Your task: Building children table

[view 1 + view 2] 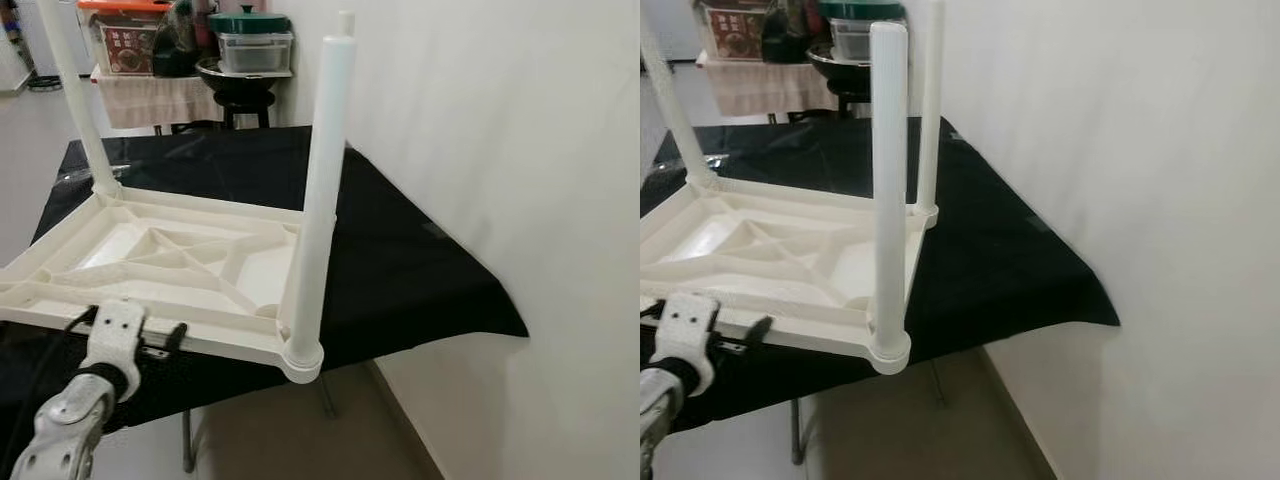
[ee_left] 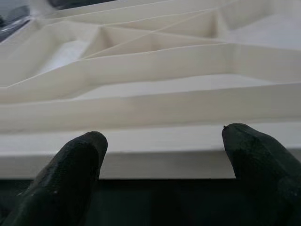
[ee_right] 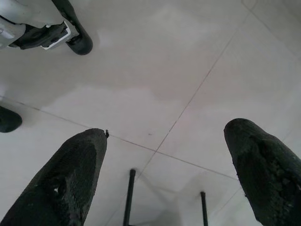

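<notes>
A white plastic children's table [image 1: 170, 255] lies upside down on a black-clothed table [image 1: 400, 260]. One white leg [image 1: 318, 200] stands in its near right corner socket, another leg [image 1: 82, 110] at the far left, and a third [image 1: 930, 110] at the far right. My left gripper [image 2: 162, 150] is open at the upturned table's near rim [image 2: 150, 141], both fingers side by side along the outside of that edge, not gripping it. My right gripper [image 3: 164, 174] hangs open over the tiled floor, holding nothing.
A white wall [image 1: 500, 150] runs close along the right. Behind the black table stand a stool with a pot and lidded containers [image 1: 248, 50] and a cloth-draped shelf [image 1: 140, 95]. Thin metal table legs [image 3: 128, 197] and my foot [image 3: 51, 28] show above the floor.
</notes>
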`<state>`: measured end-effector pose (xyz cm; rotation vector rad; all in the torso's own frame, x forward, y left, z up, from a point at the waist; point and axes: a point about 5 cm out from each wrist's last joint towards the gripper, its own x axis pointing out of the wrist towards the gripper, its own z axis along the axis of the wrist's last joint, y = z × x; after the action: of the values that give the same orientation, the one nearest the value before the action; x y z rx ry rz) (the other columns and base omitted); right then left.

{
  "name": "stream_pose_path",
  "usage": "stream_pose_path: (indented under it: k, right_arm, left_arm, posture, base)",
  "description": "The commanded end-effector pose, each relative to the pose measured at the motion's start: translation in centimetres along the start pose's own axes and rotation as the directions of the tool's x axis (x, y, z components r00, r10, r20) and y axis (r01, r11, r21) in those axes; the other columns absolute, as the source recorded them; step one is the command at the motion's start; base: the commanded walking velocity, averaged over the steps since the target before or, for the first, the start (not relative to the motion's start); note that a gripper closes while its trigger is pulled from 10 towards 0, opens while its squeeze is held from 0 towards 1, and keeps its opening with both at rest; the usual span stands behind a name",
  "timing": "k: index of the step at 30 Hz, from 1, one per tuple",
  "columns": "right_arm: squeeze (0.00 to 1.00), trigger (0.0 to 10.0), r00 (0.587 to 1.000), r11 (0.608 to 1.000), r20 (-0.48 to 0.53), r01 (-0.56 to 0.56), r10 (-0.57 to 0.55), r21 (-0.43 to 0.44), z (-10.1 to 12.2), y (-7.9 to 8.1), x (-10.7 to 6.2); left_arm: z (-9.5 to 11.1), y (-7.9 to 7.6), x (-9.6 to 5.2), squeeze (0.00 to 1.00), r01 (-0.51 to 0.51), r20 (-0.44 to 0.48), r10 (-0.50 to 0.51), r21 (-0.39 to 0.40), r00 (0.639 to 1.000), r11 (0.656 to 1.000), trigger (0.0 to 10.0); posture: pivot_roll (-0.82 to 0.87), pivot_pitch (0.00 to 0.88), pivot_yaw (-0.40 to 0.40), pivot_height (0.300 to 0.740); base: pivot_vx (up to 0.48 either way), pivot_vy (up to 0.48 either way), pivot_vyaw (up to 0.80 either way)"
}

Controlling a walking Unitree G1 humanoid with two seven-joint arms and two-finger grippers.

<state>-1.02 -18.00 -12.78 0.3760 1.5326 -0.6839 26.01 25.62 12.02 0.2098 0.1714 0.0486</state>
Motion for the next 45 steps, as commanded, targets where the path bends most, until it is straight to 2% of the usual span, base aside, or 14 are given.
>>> stream_pose_path:
  k: [1, 6, 8, 18, 28, 38, 45]
  right_arm:
    - [0.0, 10.0, 0.783, 0.574, 0.564, 0.342, 0.263, -0.744, 24.0, 7.1, -9.2]
    - [0.0, 10.0, 0.783, 0.575, 0.563, 0.34, 0.266, -0.744, 24.0, 7.1, -9.3]
    - [0.0, 10.0, 0.782, 0.577, 0.563, 0.339, 0.266, -0.743, 24.0, 7.1, -9.3]
    - [0.0, 10.0, 0.781, 0.58, 0.566, 0.341, 0.263, -0.74, 24.1, 7.1, -9.3]
    - [0.0, 10.0, 0.781, 0.581, 0.565, 0.338, 0.266, -0.741, 24.1, 7.2, -9.3]
    - [0.0, 10.0, 0.782, 0.579, 0.564, 0.339, 0.264, -0.741, 24.1, 7.1, -9.3]
    - [0.0, 10.0, 0.784, 0.578, 0.563, 0.34, 0.261, -0.741, 24.1, 6.9, -9.2]
  left_arm:
    - [-0.3, -0.2, -0.2, 0.0, -0.016, -0.017, 0.016, 0.002, 1.0, 1.0, 10.0]
    - [0.3, -0.8, -0.1, 0.0, -0.015, 0.016, 0.015, -0.006, 1.0, 1.0, 10.0]
    - [0.5, -1.7, 0.1, 0.0, -0.012, 0.028, 0.013, -0.014, 1.0, 1.0, 10.0]
    - [0.3, -3.6, 0.1, 0.0, 0.013, 0.027, -0.013, -0.024, 1.0, 1.0, 10.0]
    - [0.3, -4.5, 0.2, 0.0, 0.036, 0.017, -0.036, -0.034, 0.999, 0.999, 10.0]
    - [-0.5, -6.0, 0.6, 0.0, 0.109, -0.072, -0.117, -0.111, 0.99, 0.988, 10.0]
    - [-0.7, -5.8, 1.6, 0.0, 0.117, -0.136, -0.133, -0.121, 0.982, 0.986, 10.0]
  posture:
    - [0.11, 0.0, -0.092, 0.74]
    - [0.11, 0.0, -0.087, 0.74]
    - [0.11, 0.0, -0.087, 0.74]
    - [0.11, 0.0, -0.085, 0.74]
    - [0.11, 0.0, -0.084, 0.74]
    - [0.1, 0.0, -0.087, 0.74]
    - [0.09, 0.0, -0.079, 0.74]
  base:
    - [0.0, 0.476, 0.0]
    - [0.0, 0.476, 0.0]
    - [0.0, 0.476, 0.0]
    - [0.0, 0.474, 0.0]
    - [0.0, 0.0, 0.0]
    - [0.0, 0.0, 0.0]
    - [0.0, 0.0, 0.0]
